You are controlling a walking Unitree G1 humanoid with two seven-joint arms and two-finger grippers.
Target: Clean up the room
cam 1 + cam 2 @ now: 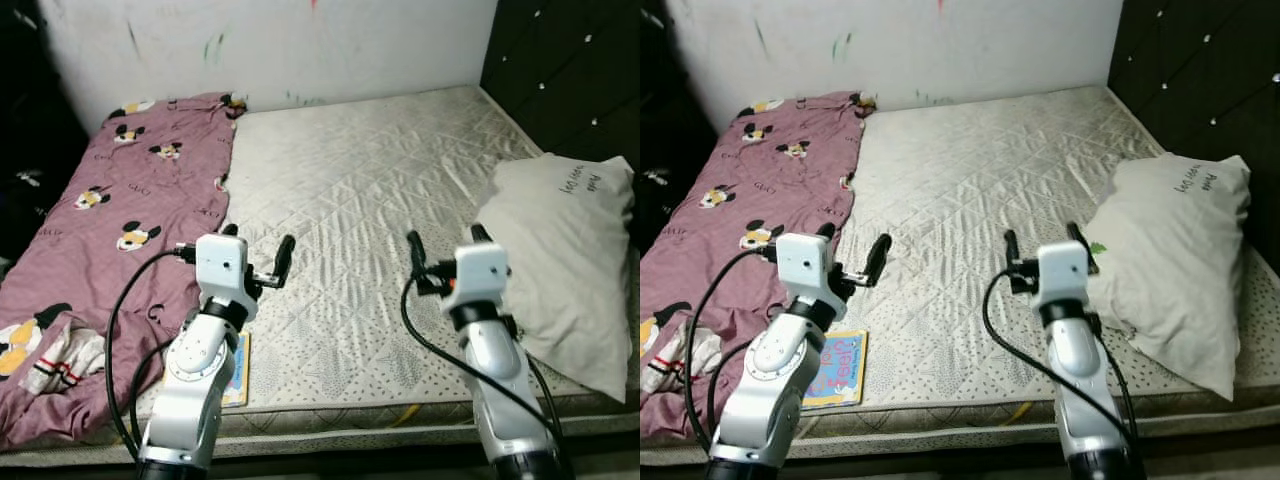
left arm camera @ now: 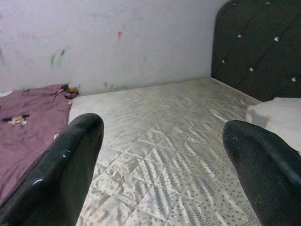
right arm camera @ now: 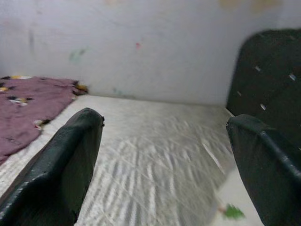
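A bare quilted mattress (image 1: pixel 370 180) lies before me. A purple blanket with cartoon mice (image 1: pixel 120 210) is spread over its left side. A white pillow (image 1: pixel 560 260) lies at its right edge. A children's book (image 1: pixel 835 368) rests at the front edge, partly under my left arm. A white striped garment (image 1: pixel 60 360) lies crumpled on the blanket at the front left. My left gripper (image 1: pixel 258 245) hovers open above the mattress beside the blanket's edge. My right gripper (image 1: pixel 445 242) hovers open just left of the pillow. Neither gripper holds anything.
A black tufted headboard (image 1: pixel 570 70) stands at the right, behind the pillow. A white wall with scribble marks (image 1: pixel 280 40) closes the far side. A small green leaf is printed on the pillow. The mattress between the blanket and pillow is bare.
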